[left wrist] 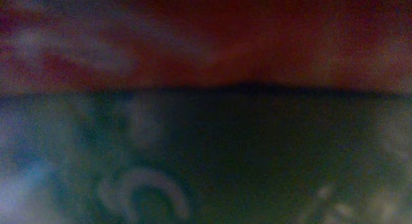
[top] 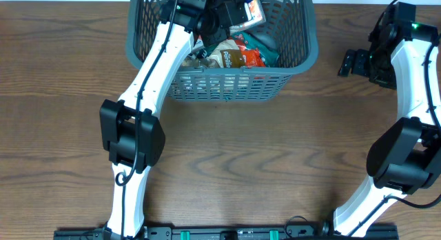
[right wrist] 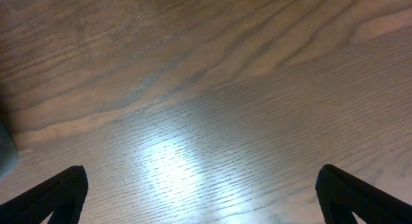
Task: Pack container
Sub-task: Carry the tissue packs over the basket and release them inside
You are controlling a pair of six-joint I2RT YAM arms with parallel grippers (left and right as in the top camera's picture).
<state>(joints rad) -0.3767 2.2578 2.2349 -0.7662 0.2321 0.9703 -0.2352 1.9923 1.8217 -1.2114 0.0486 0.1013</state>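
The dark grey slotted container [top: 298, 63] stands at the table's back, in the middle. It holds several snack packets [top: 238, 57], red, brown and teal. My left gripper [top: 222, 19] is down inside the container, right over the packets, next to a tilted packet [top: 249, 12]. Its jaws are hidden from above. The left wrist view is filled by a blurred red surface [left wrist: 206, 37] over a dark green one [left wrist: 244, 153], very close; no fingers show. My right gripper [top: 350, 63] is open and empty over bare table right of the container; its fingertips [right wrist: 203, 198] are wide apart.
The wooden table [top: 262, 150] spreads in front of the container. The left arm [top: 155, 67] crosses the container's front left rim. The right arm [top: 413, 67] stands along the right edge.
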